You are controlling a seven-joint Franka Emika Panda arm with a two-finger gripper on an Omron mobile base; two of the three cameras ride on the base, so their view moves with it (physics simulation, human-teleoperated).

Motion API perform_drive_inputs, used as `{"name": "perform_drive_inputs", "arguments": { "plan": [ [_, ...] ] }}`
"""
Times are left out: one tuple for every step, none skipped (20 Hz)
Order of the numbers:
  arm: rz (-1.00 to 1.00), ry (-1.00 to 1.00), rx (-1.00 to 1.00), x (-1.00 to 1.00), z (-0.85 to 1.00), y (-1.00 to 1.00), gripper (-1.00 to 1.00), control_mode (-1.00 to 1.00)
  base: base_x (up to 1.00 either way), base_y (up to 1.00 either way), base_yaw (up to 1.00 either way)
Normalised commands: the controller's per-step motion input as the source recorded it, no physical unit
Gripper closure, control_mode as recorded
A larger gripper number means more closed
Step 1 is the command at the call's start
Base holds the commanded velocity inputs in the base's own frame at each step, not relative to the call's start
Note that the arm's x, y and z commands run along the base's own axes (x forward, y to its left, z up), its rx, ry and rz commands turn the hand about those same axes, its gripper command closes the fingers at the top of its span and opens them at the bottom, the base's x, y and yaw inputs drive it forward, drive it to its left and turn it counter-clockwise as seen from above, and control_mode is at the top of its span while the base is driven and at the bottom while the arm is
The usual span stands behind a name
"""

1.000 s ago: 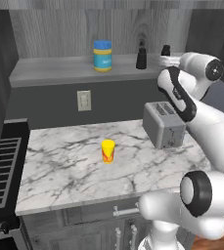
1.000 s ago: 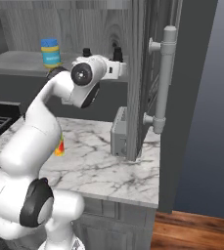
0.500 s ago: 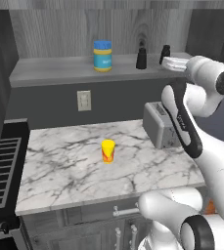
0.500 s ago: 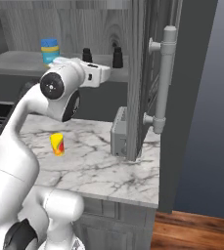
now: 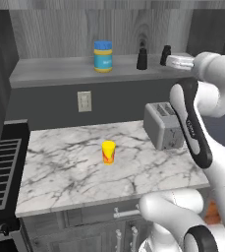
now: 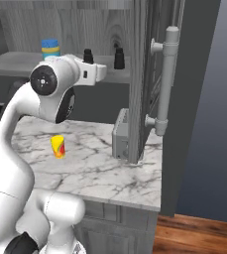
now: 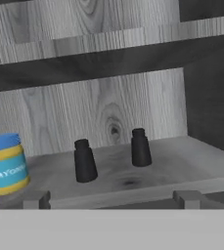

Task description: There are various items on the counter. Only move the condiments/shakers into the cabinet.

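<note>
Already, in the left base view, the blue-lidded jar (image 5: 103,56) and both black shakers, the left shaker (image 5: 142,58) and the right shaker (image 5: 165,55), stand upright on the cabinet shelf (image 5: 50,71), jar well apart from the pair. On the marble counter (image 5: 65,172) below sit just the yellow and orange cup (image 5: 108,152) and the silver toaster (image 5: 164,125) (neither is a condiment, so both belong where they are). By this showing the sorting looks done; what's left, prob., is for the arm to pull clear. The white arm rises at right, forearm bent up, wrist reaching in at shelf height, with the gripper (image 5: 169,60) just beside the right shaker.

Right base view: same picture from the other side. Jar at far left of the shelf, the two shakers side by side near the cabinet's open door (image 6: 143,79); cup alone on the slab, toaster tucked against the door edge. The arm's big wrist joint sits in front of the shelf, the hand pointing twd. the shakers. Fingers can't be read here.

Hand view: the camera looks level across the shelf, jar at left, shakers centre, standing apart from each other. The two fingertips (image 7: 35,199) rise at the bottom edge, spread wide w/ nothing between them: jaws parted, holding nothing.
</note>
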Motion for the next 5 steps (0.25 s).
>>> {"name": "perform_drive_inputs", "arguments": {
  "plan": [
    [0.0, -0.13, 0.01, -0.26, 0.0, 0.0, -1.0, -1.0, 0.0, 0.0, 0.0],
    [0.0, -0.22, 0.0, -0.34, 0.01, 0.0, -1.0, -1.0, 0.0, 0.0, 0.0],
    [0.01, -0.06, 0.0, -0.24, 0.0, 0.0, -1.0, -1.0, 0.0, 0.0, 0.0],
    [0.0, -0.13, 0.0, -0.64, 0.09, 0.0, -1.0, -1.0, 0.0, 0.0, 0.0],
    [0.0, -0.2, 0.0, -0.81, 0.19, 0.0, -1.0, -1.0, 0.0, 0.0, 0.0]
  ]
}}
